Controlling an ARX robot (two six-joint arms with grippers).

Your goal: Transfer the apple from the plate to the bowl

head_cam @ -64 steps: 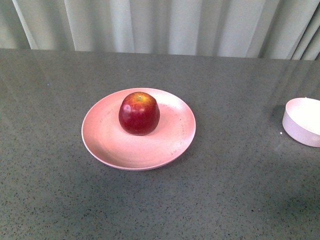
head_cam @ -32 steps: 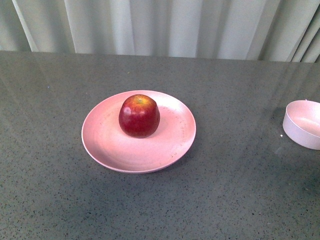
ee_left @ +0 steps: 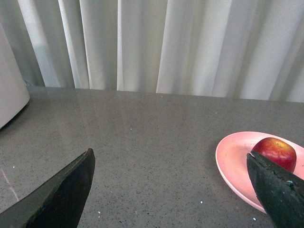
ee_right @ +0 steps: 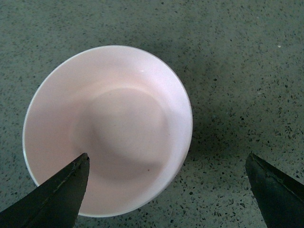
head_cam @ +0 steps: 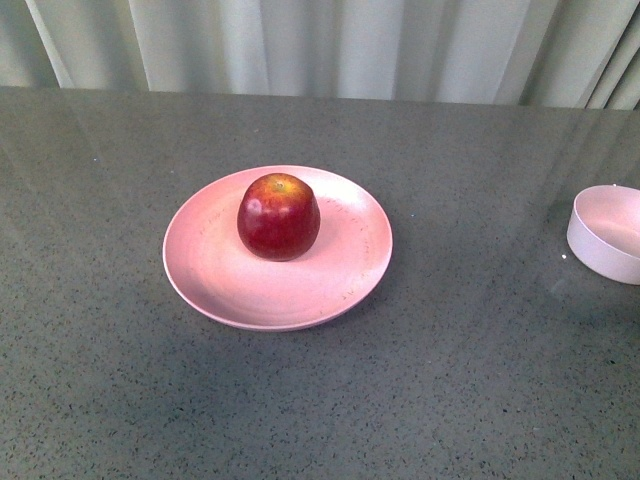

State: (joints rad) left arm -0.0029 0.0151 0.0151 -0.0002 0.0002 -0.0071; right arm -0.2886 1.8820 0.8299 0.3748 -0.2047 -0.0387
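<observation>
The apple (head_cam: 278, 216) is sitting on the plate (head_cam: 230, 285) mid-tabletop (head_cam: 480, 400), the bowl (head_cam: 608, 235) by the right edge. The right gripper (ee_right: 167, 157) is hovering over the bowl, spread wide; the left gripper (ee_left: 169, 156) is gaping wide too.

no readable text, labels, brands, numbers or signs on anything in view

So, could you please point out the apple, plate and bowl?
apple (head_cam: 278, 217), front view, middle of its red side.
plate (head_cam: 215, 275), front view, bare surface left of the apple.
bowl (ee_right: 121, 128), right wrist view, inner floor.
</observation>
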